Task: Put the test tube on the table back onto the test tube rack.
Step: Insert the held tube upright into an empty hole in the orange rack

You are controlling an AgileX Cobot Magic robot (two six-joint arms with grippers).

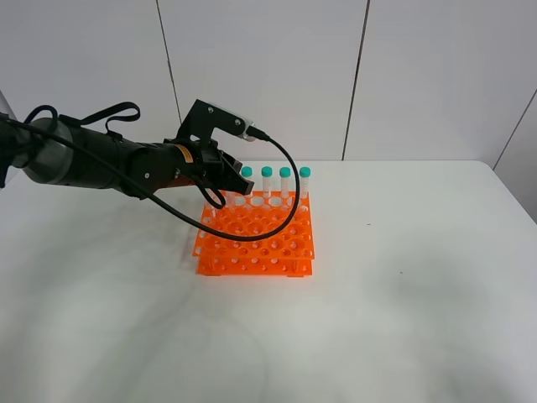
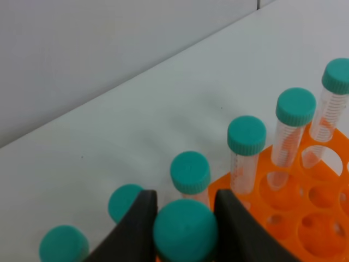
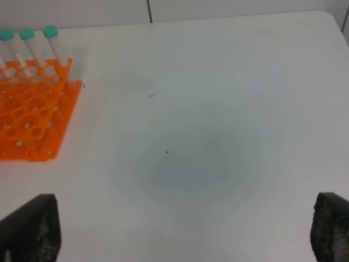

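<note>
My left gripper (image 1: 223,181) hangs over the back left corner of the orange test tube rack (image 1: 256,239). In the left wrist view its two black fingers (image 2: 136,226) are shut on the teal cap of the test tube (image 2: 185,230), which is held upright beside the rack's back row. Several identical teal-capped tubes (image 2: 246,136) stand in that row. In the exterior view the held tube is hidden behind the gripper. My right gripper (image 3: 182,226) is open and empty over the white table (image 3: 218,109), well away from the rack (image 3: 32,109).
Teal-capped tubes (image 1: 285,173) stand along the rack's far row. The rack's front rows are empty holes (image 1: 260,248). The left arm's black cable (image 1: 285,201) loops over the rack. The white table (image 1: 403,294) extends right and in front; a panelled wall stands behind.
</note>
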